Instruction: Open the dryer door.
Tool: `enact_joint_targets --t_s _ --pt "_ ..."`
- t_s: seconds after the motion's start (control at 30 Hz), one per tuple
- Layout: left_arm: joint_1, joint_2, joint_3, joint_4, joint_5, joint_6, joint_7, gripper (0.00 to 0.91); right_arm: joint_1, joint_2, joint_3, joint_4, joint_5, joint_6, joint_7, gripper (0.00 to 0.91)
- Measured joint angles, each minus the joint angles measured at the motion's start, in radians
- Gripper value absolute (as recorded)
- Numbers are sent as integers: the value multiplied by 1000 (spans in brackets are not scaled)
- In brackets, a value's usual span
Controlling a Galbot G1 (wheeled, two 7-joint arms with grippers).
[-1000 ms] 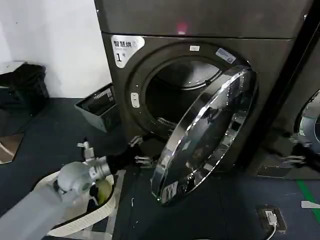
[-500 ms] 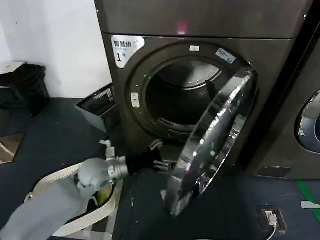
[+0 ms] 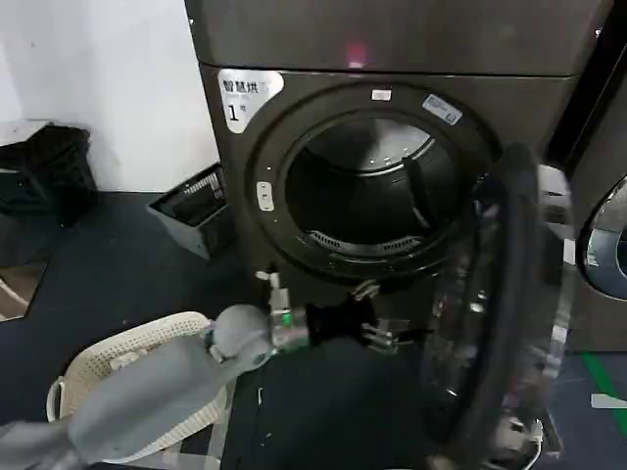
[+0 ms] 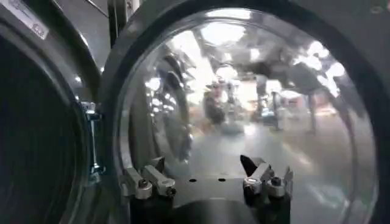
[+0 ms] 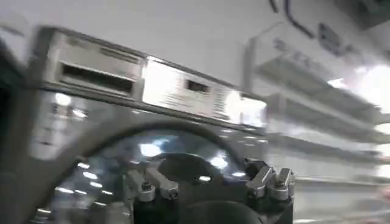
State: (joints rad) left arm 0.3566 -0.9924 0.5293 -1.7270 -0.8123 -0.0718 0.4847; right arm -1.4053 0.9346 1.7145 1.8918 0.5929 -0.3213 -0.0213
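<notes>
One door (image 3: 500,323) has swung wider, edge-on; left gripper (image 3: 377,315) followed, spread, gripping nothing. Label (image 3: 247,95): "1".

head view looks down at the dryer door (image 3: 500,323); left wrist view faces its glass closely.

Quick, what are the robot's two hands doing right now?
Left hand: open, holding nothing, facing the inner side of the swung-open dryer door.
Right hand: open, holding nothing.
</notes>
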Motion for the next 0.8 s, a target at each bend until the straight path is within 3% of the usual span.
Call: enact_joint_targets --t_s 0.2,0.8 --pt "-39 -71 42 40 7 -2 -15 907 -53 -3 91 -15 -6 -41 23 907" --pt "-98 -238 94 176 65 0 -62 907 -104 7 239 -47 -17 -4 96 907"
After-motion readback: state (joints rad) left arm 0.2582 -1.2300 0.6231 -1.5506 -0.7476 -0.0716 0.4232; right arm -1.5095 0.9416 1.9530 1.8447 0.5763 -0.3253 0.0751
